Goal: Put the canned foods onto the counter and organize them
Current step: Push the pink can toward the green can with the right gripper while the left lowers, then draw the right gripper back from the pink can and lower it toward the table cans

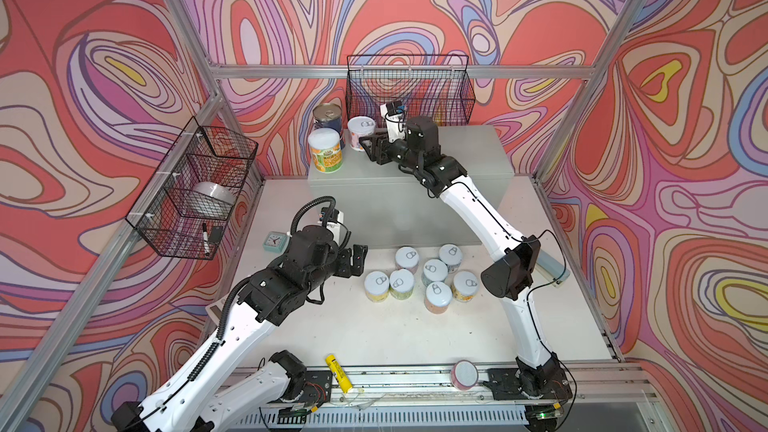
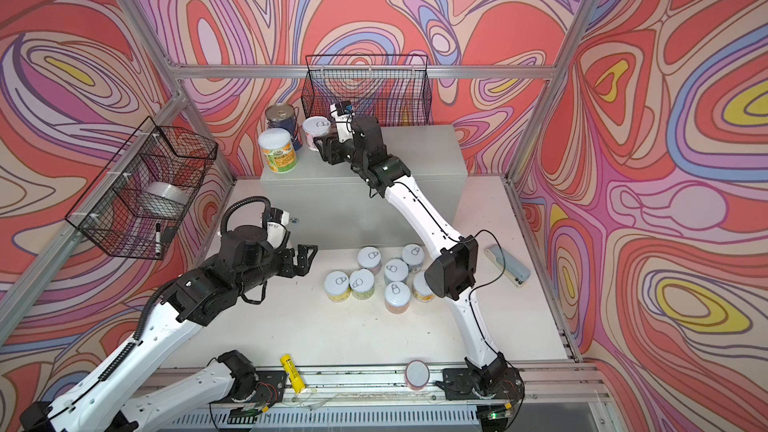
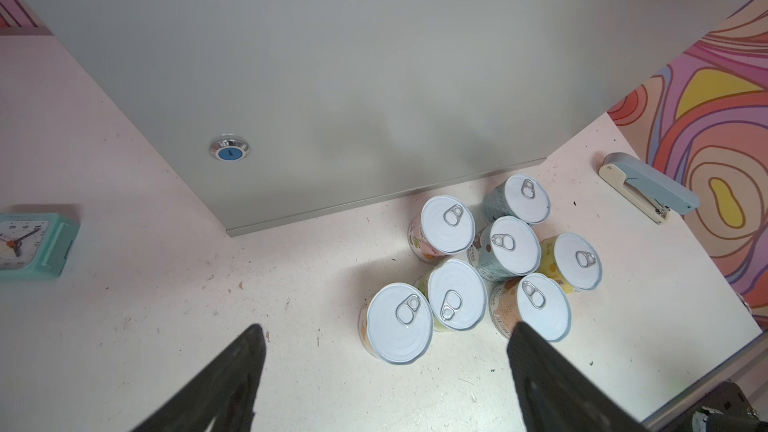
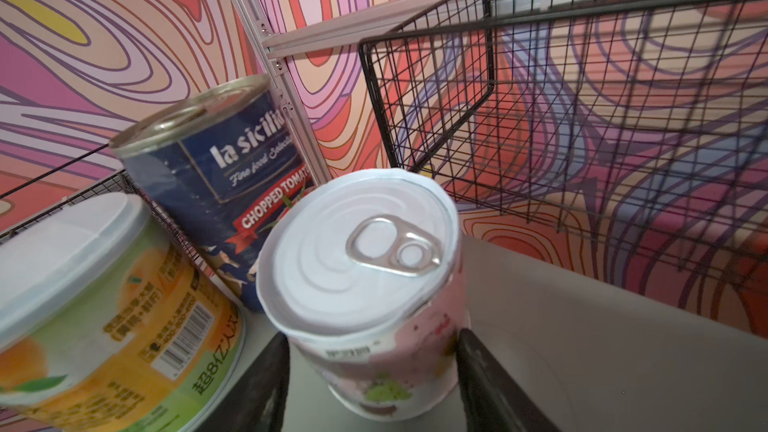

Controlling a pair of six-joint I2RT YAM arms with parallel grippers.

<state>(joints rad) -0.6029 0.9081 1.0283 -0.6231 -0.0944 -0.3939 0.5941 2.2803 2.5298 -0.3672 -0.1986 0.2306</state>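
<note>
Swirled walls enclose the grey counter point(image 1: 457, 151), on whose far left corner my right tool point(image 1: 368, 146) straddles the pink can point(image 1: 360, 131), grip impossible to tell, crowded by a blue can point(image 1: 327, 116) and an orange-label can point(image 1: 325, 150), a wire basket point(image 1: 409, 89) hung over its back edge, while my left tool point(image 1: 358, 261), spread empty, faces seven cans point(image 1: 435, 271) before the counter's front.

Both top views: mounted high at the near edge, angled down toward the far wall, covering the whole scene. Left wrist view: close, looking down on seven cans point(image 3: 509, 245) before the counter point(image 3: 374, 76) front. Right wrist view: very close, facing far-left across three cans point(image 4: 353, 268) on the counter. Both top views take in both groups.
</note>
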